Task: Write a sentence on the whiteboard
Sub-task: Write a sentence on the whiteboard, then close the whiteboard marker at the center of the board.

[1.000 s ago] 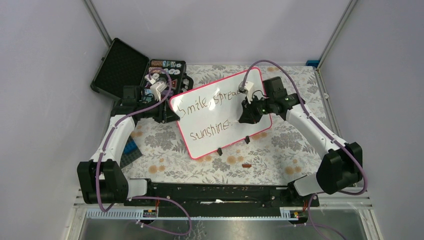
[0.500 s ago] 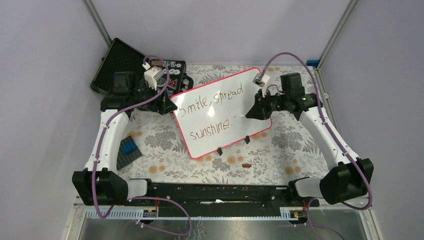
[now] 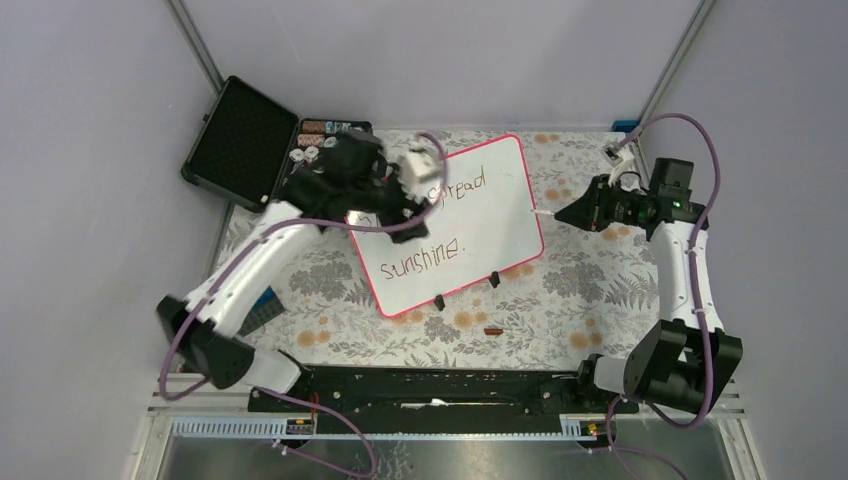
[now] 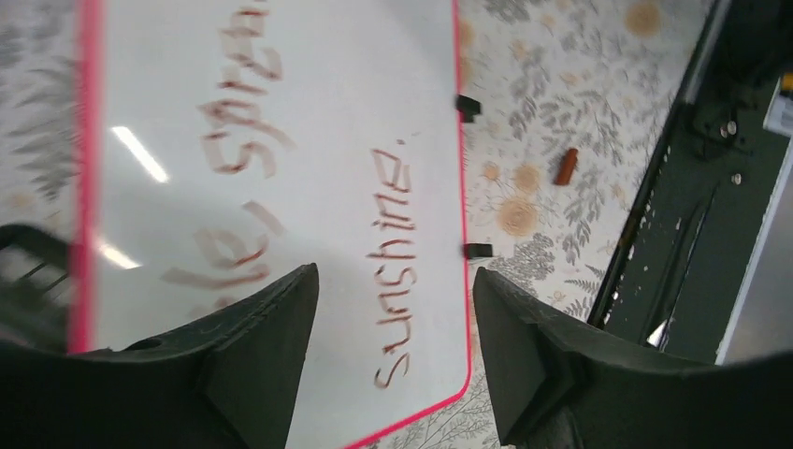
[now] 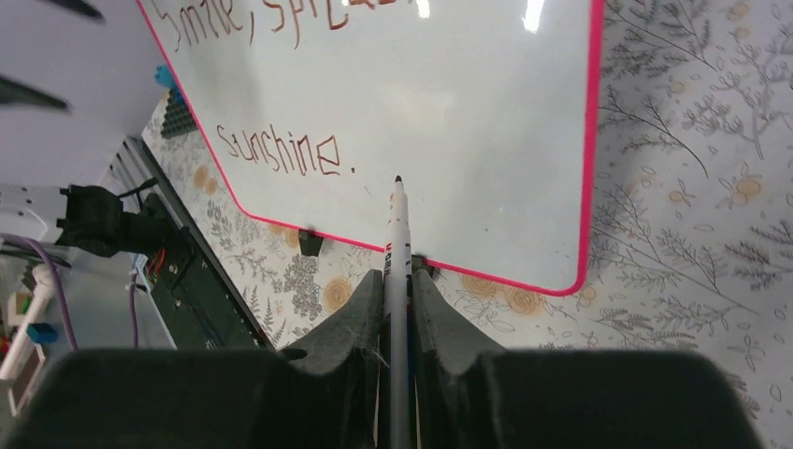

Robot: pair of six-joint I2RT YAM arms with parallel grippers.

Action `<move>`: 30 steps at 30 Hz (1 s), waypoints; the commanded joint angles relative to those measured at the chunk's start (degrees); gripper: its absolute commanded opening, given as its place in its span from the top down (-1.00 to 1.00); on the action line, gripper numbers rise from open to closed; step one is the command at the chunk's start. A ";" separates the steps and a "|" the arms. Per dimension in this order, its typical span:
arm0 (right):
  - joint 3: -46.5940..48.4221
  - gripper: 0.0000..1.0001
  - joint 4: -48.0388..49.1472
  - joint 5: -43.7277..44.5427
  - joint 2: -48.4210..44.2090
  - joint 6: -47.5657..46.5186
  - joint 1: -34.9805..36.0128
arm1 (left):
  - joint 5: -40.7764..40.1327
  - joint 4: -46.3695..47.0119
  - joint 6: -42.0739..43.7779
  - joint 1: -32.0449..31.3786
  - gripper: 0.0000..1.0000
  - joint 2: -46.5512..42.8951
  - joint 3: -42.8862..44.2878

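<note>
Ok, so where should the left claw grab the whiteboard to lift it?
Probably the thin pink rim along the left edge of the whiteboard, approached from the left with one finger over and one under. The panel is flat and too wide to span, two black clips sit on the near edge, and the open left claw hangs nearest that side.

Left tool (image 4: pixel 395 318) opened, swung over whiteboard (image 3: pixel 500 215), right tool (image 5: pixel 397 281) pulled marker (image 5: pixel 397 217) away

My left hand (image 3: pixel 398 195) hangs over the whiteboard (image 3: pixel 490 225) at its ten o'clock corner, covering the start of the sentence (image 3: pixel 425 258); "sunshine." reads clearly. At the board's three o'clock, my right hand (image 3: pixel 565 213) pinches a marker (image 3: pixel 545 212), tip at the rim.
</note>
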 commanded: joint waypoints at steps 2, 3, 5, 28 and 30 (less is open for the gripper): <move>-1.66 1.00 0.81 -6.34 0.58 2.50 -6.78 | -10.07 -0.83 3.74 -16.03 -0.32 10.73 1.32; -1.80 1.00 0.85 -7.27 0.92 2.67 -8.06 | -11.30 -0.82 4.43 -18.98 -0.32 12.51 1.48; -2.13 1.00 1.12 -8.51 1.23 2.92 -9.65 | -12.61 -0.15 4.47 -23.90 -0.33 16.06 1.98; -5.11 1.00 6.81 -6.54 -0.52 5.56 -10.61 | -14.39 26.37 -5.30 -38.40 -0.11 32.64 -11.35; -5.18 1.00 6.78 -6.82 -0.58 5.56 -10.61 | -15.51 27.32 -4.98 -38.40 -0.09 33.05 -12.11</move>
